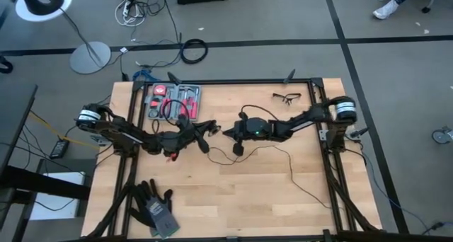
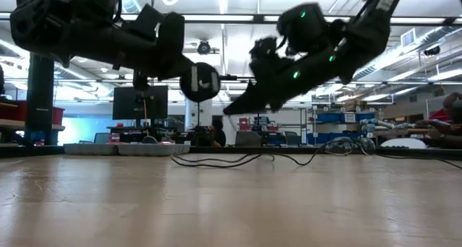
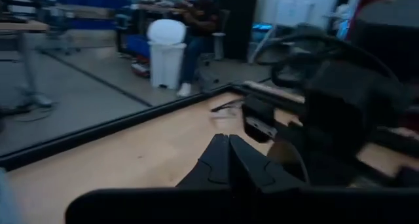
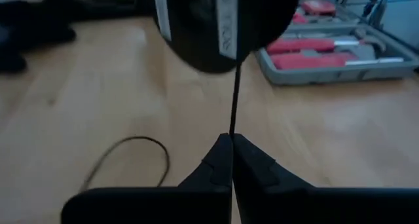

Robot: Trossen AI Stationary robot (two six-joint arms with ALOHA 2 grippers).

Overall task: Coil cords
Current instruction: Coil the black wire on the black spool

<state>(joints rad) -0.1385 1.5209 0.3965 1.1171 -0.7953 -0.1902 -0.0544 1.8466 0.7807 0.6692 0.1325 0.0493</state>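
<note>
The cord is thin and black and ends in a round black puck [image 2: 200, 81] with a white label [image 4: 222, 27]. The puck hangs in the air between both grippers at the table's middle. My right gripper [image 4: 231, 140] is shut on the cord just short of the puck. My left gripper [image 3: 229, 142] is shut, its fingers right beside the puck [image 1: 205, 144]. The remaining cord [image 1: 297, 171] lies loose on the table toward the near right, with a small loop [image 4: 131, 158] under the right gripper. My left gripper comes level from the table's left, its shut fingers [image 2: 175, 55] against the raised puck. Whether it pinches the puck or the cord beside it is hidden by the fingers. My right gripper pinches the single thin cord [image 4: 233, 119] at its fingertips, slanting down from the table's right. The short stretch up to the puck runs straight and taut along the fingers' line.
A red-and-grey tool case [image 1: 173, 100] lies at the far left, glasses [image 1: 287, 97] at the far right, and black gloves [image 1: 156, 206] near the front left corner. The near half of the table holds only the gloves and the trailing cord.
</note>
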